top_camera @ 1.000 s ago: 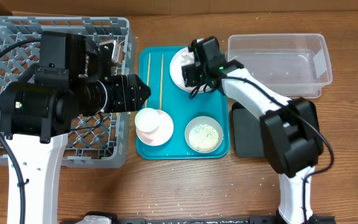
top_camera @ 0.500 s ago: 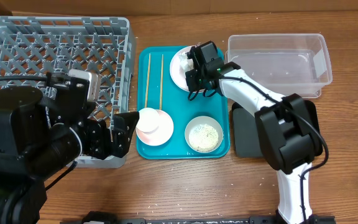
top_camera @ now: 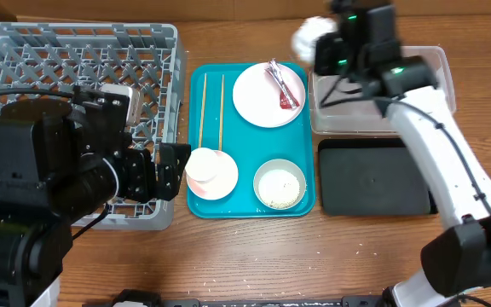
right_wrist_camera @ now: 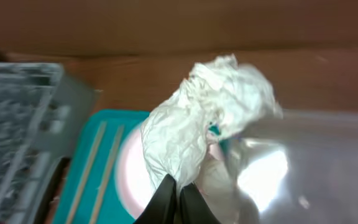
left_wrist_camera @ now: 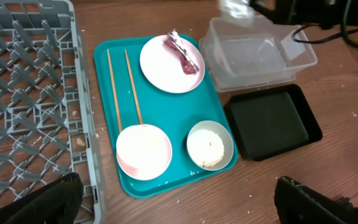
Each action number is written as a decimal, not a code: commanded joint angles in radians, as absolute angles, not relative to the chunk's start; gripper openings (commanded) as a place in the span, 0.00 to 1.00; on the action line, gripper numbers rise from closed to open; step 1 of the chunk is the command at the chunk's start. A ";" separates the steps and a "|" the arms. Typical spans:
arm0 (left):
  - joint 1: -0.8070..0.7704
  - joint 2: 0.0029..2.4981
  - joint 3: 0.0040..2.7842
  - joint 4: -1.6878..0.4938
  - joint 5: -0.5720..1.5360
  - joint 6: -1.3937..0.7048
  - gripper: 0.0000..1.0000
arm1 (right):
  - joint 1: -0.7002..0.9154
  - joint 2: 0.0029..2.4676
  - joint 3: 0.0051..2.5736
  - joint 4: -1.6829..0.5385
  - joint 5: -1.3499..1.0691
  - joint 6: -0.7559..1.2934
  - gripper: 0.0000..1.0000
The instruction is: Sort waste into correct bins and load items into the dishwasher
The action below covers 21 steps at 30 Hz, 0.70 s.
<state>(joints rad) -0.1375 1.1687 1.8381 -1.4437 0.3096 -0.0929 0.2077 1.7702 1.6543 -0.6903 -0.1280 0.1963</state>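
**Crumpled clear-white wrapper** (top_camera: 311, 34): one scrap, pinched at its lower edge between the right gripper (right_wrist_camera: 178, 193) fingers, which are clenched on it. It hangs in the air at the far left corner of the clear tub, off the teal tray. The right wrist view is blurred, so whether it is over the tub's rim or just outside it cannot be told.

**Clear rectangular tub** (top_camera: 444, 83): on the table, right of the teal tray. The black tray is just beside it on the near side.

**Black tray** (top_camera: 373, 181): shallow, flat on the table.

**White plate** (top_camera: 254, 101): far right part of the teal tray (top_camera: 242, 153). A crumpled red wrapper (top_camera: 284, 85) lies on it.

**Chopsticks** (top_camera: 212, 111): two, parallel, along the teal tray's left side, their near ends at the pink bowl.

**Small pink bowl** (top_camera: 211, 173): near left corner of the teal tray.

**Grey-green bowl** (top_camera: 280, 183): near right corner of the teal tray, white rice grains inside.

**Grey dish rack** (top_camera: 24, 60): left of the teal tray, on the table (top_camera: 254, 256).

**Left gripper** (top_camera: 167, 170): above the rack's near right corner, beside the pink bowl. Its fingers (left_wrist_camera: 48, 199) are spread wide, grasping nothing.
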 commanded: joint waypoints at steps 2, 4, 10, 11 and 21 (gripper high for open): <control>-0.138 1.197 1.843 -1.441 0.300 -0.063 1.00 | 0.138 1.840 1.636 -0.759 -0.124 0.240 0.04; -0.138 1.209 1.843 -1.441 0.300 -0.063 1.00 | 0.134 1.849 1.636 -0.790 -0.124 0.240 0.22; -0.138 1.248 1.843 -1.441 0.301 -0.063 1.00 | 0.147 1.824 1.673 -0.762 -0.292 0.228 0.77; -0.138 1.256 1.843 -1.441 0.301 -0.063 1.00 | 0.158 1.823 1.677 -0.746 -0.352 0.228 0.75; -0.138 1.280 1.843 -1.557 0.341 -0.056 1.00 | 0.434 1.935 1.665 -0.663 0.112 0.096 0.79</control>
<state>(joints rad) -0.1375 1.2888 1.8381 -1.5429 0.3218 -0.0929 0.3695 1.8698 1.6474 -0.6983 -0.1764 0.1528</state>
